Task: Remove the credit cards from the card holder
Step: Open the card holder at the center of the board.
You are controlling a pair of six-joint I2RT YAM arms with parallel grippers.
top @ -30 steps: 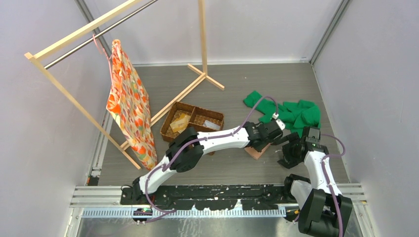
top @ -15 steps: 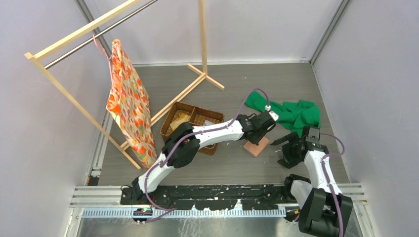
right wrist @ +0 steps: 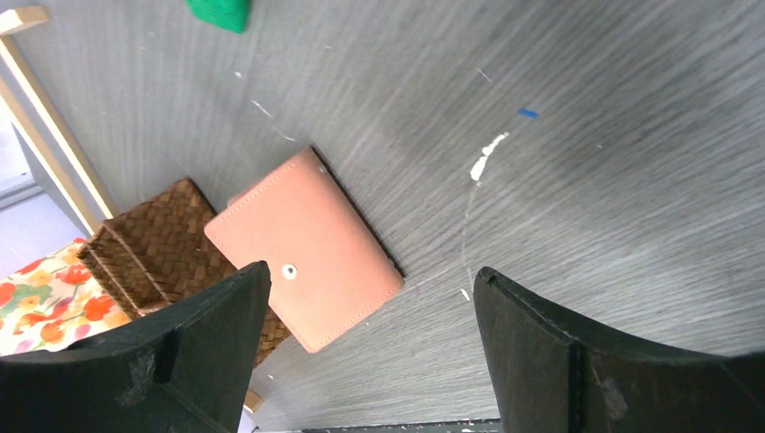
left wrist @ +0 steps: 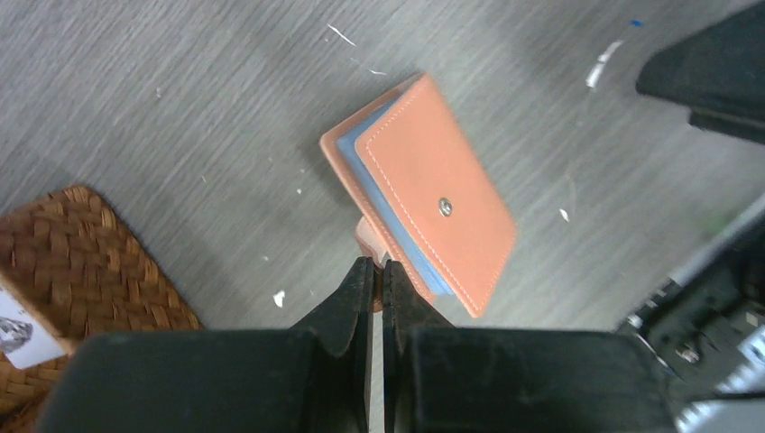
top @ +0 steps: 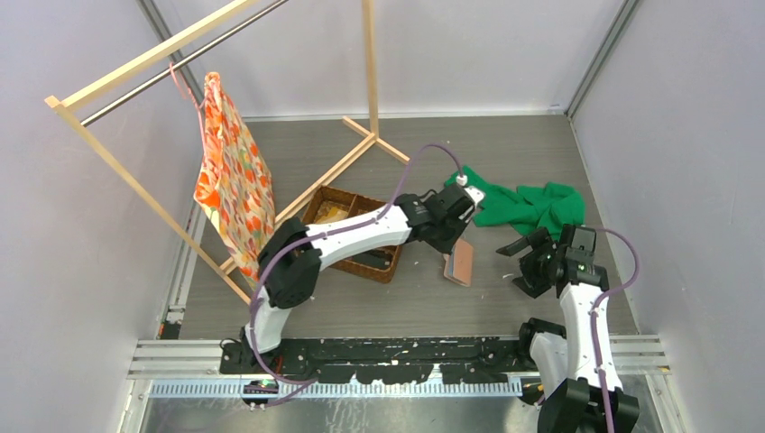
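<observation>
Two black fingers [left wrist: 359, 293] of the left gripper [left wrist: 379, 271] were pressed together on the small strap tab [left wrist: 368, 239] of the card holder [left wrist: 424, 207], and the tan tab showed pinched in the narrow slit between them. In the left wrist view the card holder lay just past those fingertips. Its salmon-pink covers were folded shut, a metal snap [left wrist: 445, 207] sat on the upper cover, and a blue layer [left wrist: 390, 216] showed along the edge between the covers. We could not tell whether that layer was a card.

From above, the card holder [top: 460, 264] was tilted just under the left gripper [top: 448, 244], between the woven basket [top: 377, 264] on its left and the right gripper [top: 521, 263] on its right. We could not tell whether it was off the table [top: 406, 298] or touching it.

In the right wrist view, the right gripper [right wrist: 370, 273] had its jaws spread wide with nothing between them, and it touched nothing. The card holder [right wrist: 307, 248] was in view between its fingers, well apart from them, with the basket [right wrist: 149, 244] behind it. A green cloth [top: 532, 203] lay beyond both grippers.
</observation>
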